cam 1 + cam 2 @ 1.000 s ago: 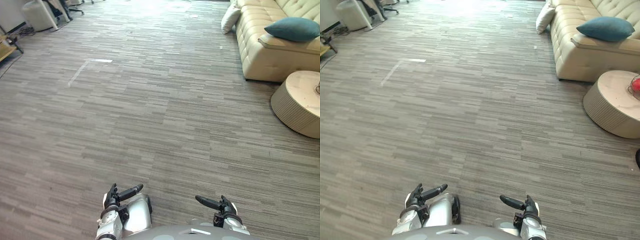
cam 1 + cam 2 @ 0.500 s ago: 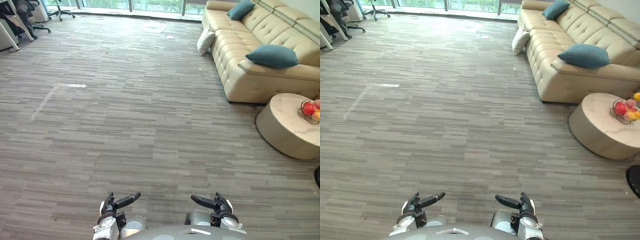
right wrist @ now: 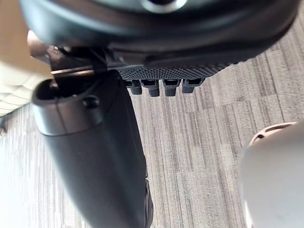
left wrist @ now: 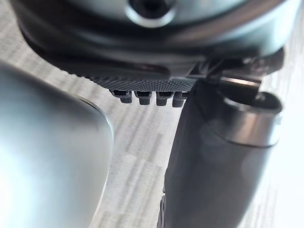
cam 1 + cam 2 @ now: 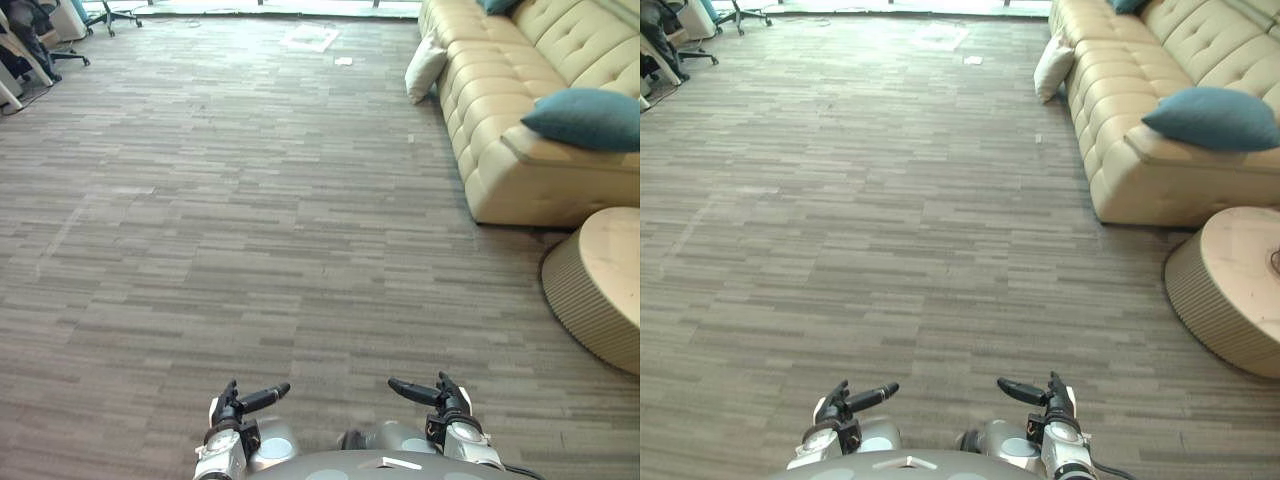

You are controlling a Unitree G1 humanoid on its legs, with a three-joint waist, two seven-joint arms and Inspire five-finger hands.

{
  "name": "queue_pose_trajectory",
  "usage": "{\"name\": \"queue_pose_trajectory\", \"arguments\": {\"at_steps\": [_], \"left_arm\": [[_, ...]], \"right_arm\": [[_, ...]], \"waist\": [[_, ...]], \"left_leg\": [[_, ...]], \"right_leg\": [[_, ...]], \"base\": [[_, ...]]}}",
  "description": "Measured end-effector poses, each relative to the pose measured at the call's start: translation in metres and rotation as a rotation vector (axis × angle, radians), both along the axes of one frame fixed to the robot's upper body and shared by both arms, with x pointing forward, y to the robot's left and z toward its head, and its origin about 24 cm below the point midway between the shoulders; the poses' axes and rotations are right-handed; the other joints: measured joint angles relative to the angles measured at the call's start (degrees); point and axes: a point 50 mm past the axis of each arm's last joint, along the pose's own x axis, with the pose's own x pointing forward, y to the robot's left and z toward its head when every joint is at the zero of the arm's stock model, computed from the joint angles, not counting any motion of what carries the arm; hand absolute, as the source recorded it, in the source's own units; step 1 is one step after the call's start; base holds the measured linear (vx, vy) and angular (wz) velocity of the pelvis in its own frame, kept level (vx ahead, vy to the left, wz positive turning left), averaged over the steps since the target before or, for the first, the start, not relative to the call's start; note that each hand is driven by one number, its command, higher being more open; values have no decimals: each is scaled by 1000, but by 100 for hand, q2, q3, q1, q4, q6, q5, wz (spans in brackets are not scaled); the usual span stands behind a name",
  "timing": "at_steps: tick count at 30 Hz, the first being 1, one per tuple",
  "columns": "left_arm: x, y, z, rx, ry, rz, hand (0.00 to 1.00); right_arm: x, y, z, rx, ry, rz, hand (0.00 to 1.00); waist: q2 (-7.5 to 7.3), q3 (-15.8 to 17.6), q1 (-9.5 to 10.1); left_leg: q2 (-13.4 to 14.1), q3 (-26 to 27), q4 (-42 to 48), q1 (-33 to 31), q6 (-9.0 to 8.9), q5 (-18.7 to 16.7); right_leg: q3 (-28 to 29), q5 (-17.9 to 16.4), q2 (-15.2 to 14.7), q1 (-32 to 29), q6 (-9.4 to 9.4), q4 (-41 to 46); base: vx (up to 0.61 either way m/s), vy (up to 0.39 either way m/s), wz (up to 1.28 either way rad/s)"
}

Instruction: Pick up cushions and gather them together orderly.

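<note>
A teal cushion [image 5: 584, 117] lies on the near arm of the cream sofa [image 5: 520, 90] at the right. A white cushion [image 5: 426, 69] leans on the floor against the sofa's front, farther back. Another teal cushion [image 5: 1129, 5] peeks in at the sofa's far end. My left hand [image 5: 240, 405] and right hand [image 5: 432, 396] hang low at the bottom of the view, far from the cushions, fingers straight and holding nothing. In the wrist views the left hand [image 4: 152, 92] and right hand [image 3: 161, 80] show straight fingers over bare carpet.
A round beige coffee table [image 5: 600, 285] stands at the right, in front of the sofa. Office chairs [image 5: 25, 40] stand at the far left. A white sheet [image 5: 310, 38] lies on the floor far ahead. Grey striped carpet [image 5: 250, 220] spreads between me and the sofa.
The camera has swung: the sofa and table now sit farther right and nearer, and the fruit bowl has left the view. Both hands keep the same pose.
</note>
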Motion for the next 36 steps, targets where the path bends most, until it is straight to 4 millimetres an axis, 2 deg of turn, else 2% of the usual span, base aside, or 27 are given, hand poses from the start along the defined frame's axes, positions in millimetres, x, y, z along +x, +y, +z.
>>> {"name": "queue_pose_trajectory", "arguments": {"at_steps": [2,3,4,5,7,8,11,12,13,14,15,16,19,21,22,23,24,25,26,27,29,30,31,32,33,34,36], "left_arm": [[4,-2,2,-4,-18,4,100],[6,-1,3,-2,-30,12,100],[8,-2,4,-3,-43,16,100],[8,-3,4,-4,-45,17,100],[9,-5,4,-12,-47,24,100],[11,-1,5,4,-49,10,100],[10,5,6,22,-40,3,100],[10,7,5,29,-29,0,100],[7,9,2,41,4,-16,100],[5,9,1,46,21,-26,100],[4,7,0,44,31,-33,100],[1,4,-2,44,47,-46,100],[-4,2,-4,43,68,-56,100],[-9,0,-7,34,95,-60,100],[-10,0,-8,32,102,-62,100],[-11,0,-8,33,104,-64,100],[-13,-2,-10,27,118,-70,100],[-14,-11,-13,2,135,-78,100],[-13,-11,-13,0,132,-86,100],[-9,-18,-12,-15,115,-115,100],[-9,-21,-12,-16,115,-123,100],[-5,-23,-11,-23,104,-126,100],[-3,-24,-11,-22,99,-129,100],[0,-24,-9,-18,83,-127,100],[1,-23,-7,-22,67,-103,100],[2,-15,-5,-3,55,-89,100],[3,-10,-3,14,41,-89,100]], "right_arm": [[1,2,0,4,-1,4,100],[0,4,0,9,2,2,100],[-1,6,-1,9,5,0,100],[-1,6,-1,7,6,2,100],[-2,7,-1,-5,12,35,100],[-2,16,-2,11,13,43,100],[-8,22,-4,26,26,38,100],[-9,20,-4,19,28,39,100],[-8,18,-4,14,25,41,100],[-7,17,-3,8,20,45,100],[-6,14,-3,2,14,46,100],[-3,11,0,-10,-4,46,100],[2,7,3,-29,-32,56,100],[5,0,5,-50,-43,57,100],[6,-1,6,-50,-50,47,100],[7,-1,6,-51,-52,46,100],[8,-3,6,-44,-59,25,100],[11,-9,8,-54,-65,14,100],[11,-10,8,-58,-63,17,100],[11,-12,8,-63,-60,1,100],[10,-12,7,-57,-55,0,100],[9,-13,7,-54,-47,3,100],[8,-13,7,-54,-44,3,100],[6,-14,6,-53,-33,3,100],[4,-14,5,-53,-24,3,100],[2,-10,3,-44,-15,11,100],[-3,-5,1,-37,-1,23,100]], "waist": [[18,40,68],[-6,59,128],[-26,61,154],[-9,54,156],[32,-4,226],[-162,-65,204],[-378,-170,200],[-439,-161,201],[-472,-147,146],[-442,-127,141],[-438,-124,142],[-352,-94,133],[-292,-69,73],[-244,-48,-23],[-247,-48,-81],[-255,-46,-98],[-247,-39,-175],[1,-38,-178],[29,-48,-167],[46,-54,-172],[165,-121,-187],[225,-146,-241],[236,-145,-246],[272,-140,-230],[329,-138,-174],[255,-107,-122],[105,-92,-93]], "left_leg": [[-86,197,-909,-272,104,-93],[-291,220,-1934,-425,144,-34],[-534,178,-3026,-545,175,283],[-612,159,-3436,-587,193,450],[-719,104,-3874,-626,386,1382],[-840,122,-3675,-629,491,1482],[-1037,240,-3075,-610,803,876],[-1140,295,-2920,-407,848,556],[-1264,342,-2870,6,922,221],[-1311,339,-2871,243,945,92],[-1328,337,-2909,493,950,-28],[-1324,328,-3185,1041,949,-230],[-1246,229,-3715,1723,854,-306],[-1040,169,-4254,2450,625,-461],[-991,153,-4444,2701,460,-565],[-991,141,-4503,2780,406,-598],[-964,8,-4668,3067,320,-721],[-863,-227,-4810,3232,408,-650],[-857,-290,-4817,3223,405,-583],[-850,-487,-4691,3263,213,-290],[-697,-682,-4226,3162,122,-147],[-527,-1064,-2997,2605,-79,-5],[-496,-1166,-2596,2419,-179,122],[-377,-1373,-1457,1909,-485,449],[-158,-1254,-267,1393,-551,486],[80,-825,618,827,-320,352],[97,-309,429,208,34,142]], "right_leg": [[190,19,-45,348,38,-253],[315,-27,-155,603,120,-419],[444,-129,-274,840,276,-565],[505,-181,-297,926,323,-637],[803,-500,-391,1183,480,-655],[971,-511,-576,1174,464,-432],[1144,-388,-906,727,648,885],[1194,-123,-1039,367,994,2029],[1303,924,-1236,-285,1391,3700],[1280,1043,-1331,-556,1514,4384],[1171,987,-1421,-798,1428,4840],[886,715,-1528,-1339,1011,5319],[470,399,-1450,-2032,912,5008],[121,233,-1123,-2723,890,3467],[86,333,-971,-2826,969,2370],[112,402,-928,-2856,996,1979],[249,1289,-813,-2800,806,1374],[97,1069,-679,-2704,478,1545],[94,973,-677,-2735,451,1619],[49,449,-777,-2775,293,2155],[-101,16,-736,-2615,246,2308],[-317,-197,-690,-2318,238,2175],[-362,-232,-664,-2229,231,2118],[-431,-293,-562,-1921,219,1903],[-458,-301,-378,-1531,210,1581],[-458,-318,-270,-871,183,1100],[-402,-308,-271,-241,198,522]], "base": [[571,95,-62],[502,172,-62],[515,193,-65],[549,236,-67],[595,256,-55],[615,251,-32],[586,261,-9],[567,247,1],[682,267,3],[571,199,0],[548,146,-6],[529,85,-7],[535,-31,12],[580,-150,22],[561,-185,13],[618,-250,25],[682,-272,31],[827,-333,31],[690,-272,37],[662,-283,34],[556,-239,49],[536,-250,54],[510,-239,57],[383,-171,21],[447,-117,8],[507,-99,-5],[442,-54,-11]]}}
